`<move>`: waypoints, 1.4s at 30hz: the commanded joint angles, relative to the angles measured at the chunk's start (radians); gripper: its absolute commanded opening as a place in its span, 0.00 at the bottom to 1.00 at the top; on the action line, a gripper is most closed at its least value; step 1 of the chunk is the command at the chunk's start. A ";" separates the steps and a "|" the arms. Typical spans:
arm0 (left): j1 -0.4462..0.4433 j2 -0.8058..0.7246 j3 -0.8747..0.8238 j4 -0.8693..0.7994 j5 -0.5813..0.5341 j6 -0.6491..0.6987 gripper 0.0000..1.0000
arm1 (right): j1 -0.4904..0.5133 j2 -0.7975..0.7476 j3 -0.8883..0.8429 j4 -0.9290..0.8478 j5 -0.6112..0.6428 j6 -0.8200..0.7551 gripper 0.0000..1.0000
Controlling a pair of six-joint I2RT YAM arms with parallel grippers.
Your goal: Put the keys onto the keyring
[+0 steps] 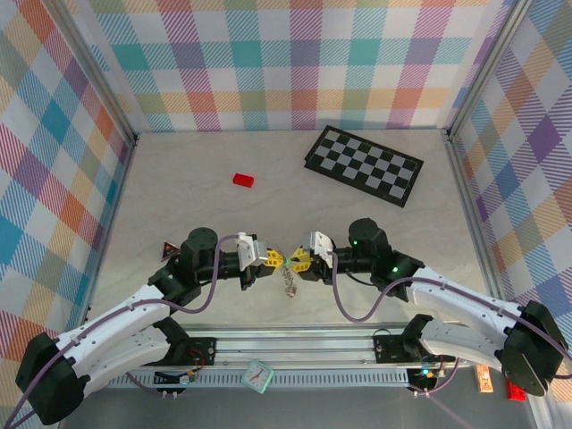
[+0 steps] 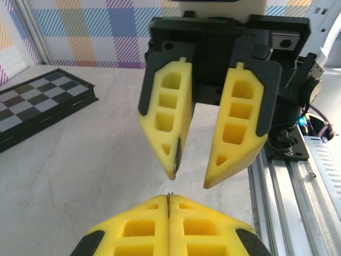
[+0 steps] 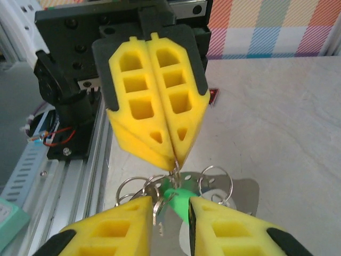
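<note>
Table point(image 1: 179, 214) first: pale and stone-patterned, walled in by plaid panels, it carries the checkerboard and a red block. The left arm point(image 1: 116, 331) and the right arm point(image 1: 465, 308) reach inward from the near edge and meet nose to nose. They meet well on the near side of the checkerboard point(image 1: 364, 165), which lies flat toward the far wall. Taking the checkerboard as our mark, the meeting point sits nearer to us than it and off toward the left arm's side.

The left jaws are pressed together, their yellow pads flush, and at their very tip they pinch a thin wire of the keyring point(image 1: 289, 281). The keyring hangs from that tip as a bunch of silvery loops above the table, on the near side of the checkerboard. The right jaws stand spread, their tips facing the left tips and just beside them.

A red block point(image 1: 243, 180) lies on the table beside the checkerboard, on the left arm's side, well apart from both arms. The mint green key point(image 3: 178, 200) sits in the gap between the right jaws, against the loops; we cannot tell whether the pads touch it. A silvery key blade point(image 3: 159, 217) hangs just beside it, its head hidden from us.
</note>
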 commanded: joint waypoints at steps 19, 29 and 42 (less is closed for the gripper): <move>-0.002 -0.006 -0.022 0.134 0.081 -0.002 0.00 | -0.003 0.104 -0.013 0.220 -0.106 0.088 0.00; -0.002 -0.019 0.045 -0.131 -0.055 0.098 0.23 | -0.003 0.057 0.071 -0.098 -0.049 -0.099 0.00; -0.002 0.094 0.133 -0.286 0.005 0.164 0.29 | 0.003 0.128 0.236 -0.358 -0.019 -0.239 0.00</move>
